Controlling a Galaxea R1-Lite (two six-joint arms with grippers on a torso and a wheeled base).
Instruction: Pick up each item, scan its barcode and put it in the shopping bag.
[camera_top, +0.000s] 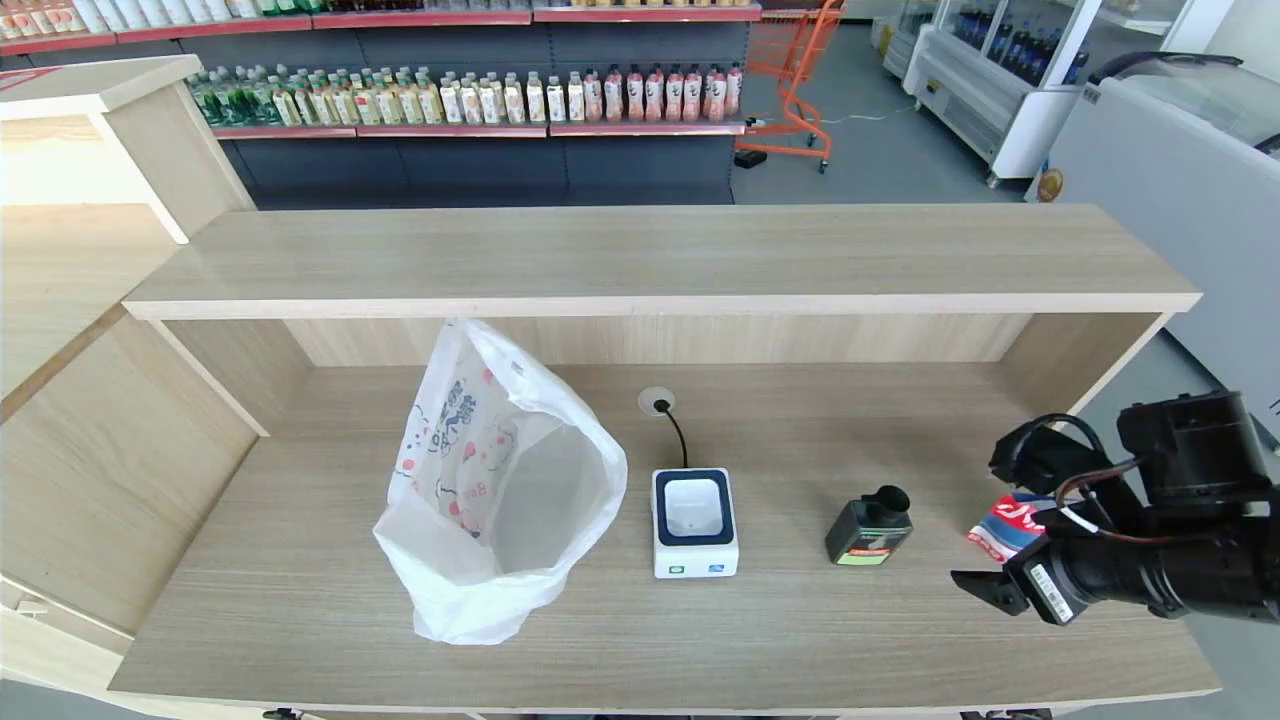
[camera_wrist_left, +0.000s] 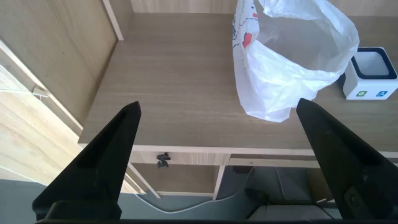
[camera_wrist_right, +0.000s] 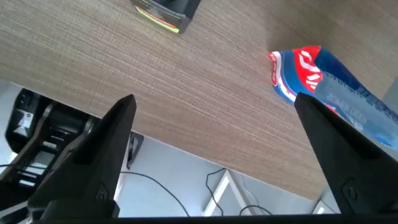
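A white printed shopping bag (camera_top: 500, 490) stands open on the wooden counter (camera_top: 300, 600), and its mouth faces the white scanner (camera_top: 695, 520) beside it. To the scanner's right stands a dark bottle (camera_top: 868, 528) with a black cap. A red and blue packet (camera_top: 1003, 525) lies at the counter's right end. My right gripper (camera_top: 985, 522) hovers open above that packet (camera_wrist_right: 329, 74), with the bottle (camera_wrist_right: 165, 12) farther off. My left gripper (camera_wrist_left: 217, 109) is open and holds nothing, hanging off the counter's front left edge with the bag (camera_wrist_left: 292, 56) ahead of it.
A raised shelf (camera_top: 660, 260) runs along the back of the counter, with side walls left and right. The scanner's cable (camera_top: 675, 430) runs to a hole in the counter. Store shelves of bottles and an orange cart stand behind.
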